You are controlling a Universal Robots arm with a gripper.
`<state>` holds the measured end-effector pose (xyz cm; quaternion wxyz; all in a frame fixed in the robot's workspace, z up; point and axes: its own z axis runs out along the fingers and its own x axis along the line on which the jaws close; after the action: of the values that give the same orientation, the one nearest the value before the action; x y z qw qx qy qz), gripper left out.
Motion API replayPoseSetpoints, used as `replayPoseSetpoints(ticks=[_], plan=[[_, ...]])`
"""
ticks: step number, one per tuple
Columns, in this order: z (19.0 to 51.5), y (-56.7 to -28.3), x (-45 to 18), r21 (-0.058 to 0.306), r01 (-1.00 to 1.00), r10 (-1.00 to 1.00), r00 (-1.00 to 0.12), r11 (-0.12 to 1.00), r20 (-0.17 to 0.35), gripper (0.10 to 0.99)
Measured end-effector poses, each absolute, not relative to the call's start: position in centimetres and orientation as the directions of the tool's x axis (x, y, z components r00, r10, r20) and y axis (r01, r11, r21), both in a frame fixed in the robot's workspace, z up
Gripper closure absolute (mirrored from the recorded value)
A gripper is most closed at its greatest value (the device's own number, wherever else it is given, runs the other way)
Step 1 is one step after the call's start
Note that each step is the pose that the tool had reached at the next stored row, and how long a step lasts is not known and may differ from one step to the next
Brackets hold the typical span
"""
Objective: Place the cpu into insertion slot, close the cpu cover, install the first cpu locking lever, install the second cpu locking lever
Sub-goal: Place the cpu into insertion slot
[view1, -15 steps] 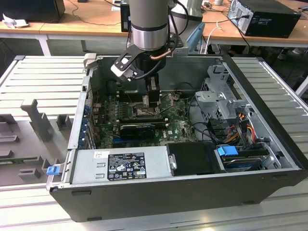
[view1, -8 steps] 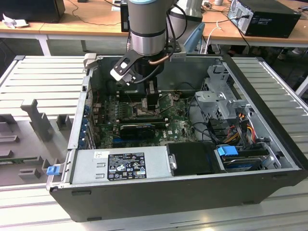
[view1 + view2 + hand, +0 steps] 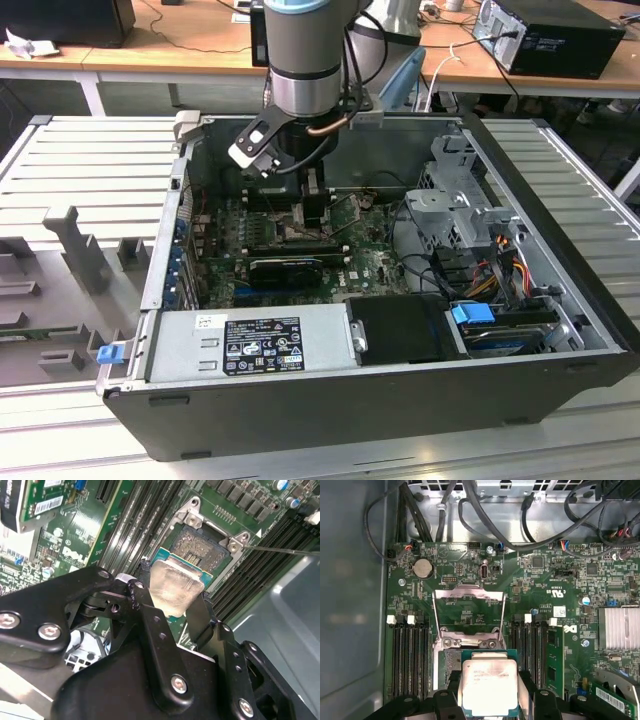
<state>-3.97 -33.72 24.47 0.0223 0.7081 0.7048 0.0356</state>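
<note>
My gripper (image 3: 172,594) is shut on the cpu (image 3: 176,586), a pale silvery square chip with a green edge, pinched by two opposite sides between black fingers (image 3: 144,597). The chip hangs low over the insertion slot (image 3: 206,544), covering its near part; contact with the slot cannot be told. In the first wrist view the cpu (image 3: 489,685) lies over the dark insertion slot (image 3: 451,666), and the cpu cover (image 3: 469,594) is swung open beyond it, with a thin lever rod (image 3: 434,617) along its side. The exterior view has the gripper (image 3: 308,218) deep inside the open computer case.
Memory slots (image 3: 410,655) flank the socket on both sides. A long black card (image 3: 285,268) lies nearer the power supply (image 3: 250,345). A metal drive cage (image 3: 455,195) and cable bundles (image 3: 500,265) stand at the exterior view's right. Case walls (image 3: 330,415) ring the green board.
</note>
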Motion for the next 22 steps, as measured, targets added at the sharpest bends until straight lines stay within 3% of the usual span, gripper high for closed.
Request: replayPoseSetpoints(ticks=[22], plan=[[21.4, -32.1, -4.9, 0.077, 0.997, 1.000, 0.013, -0.014, 0.019, 0.557]])
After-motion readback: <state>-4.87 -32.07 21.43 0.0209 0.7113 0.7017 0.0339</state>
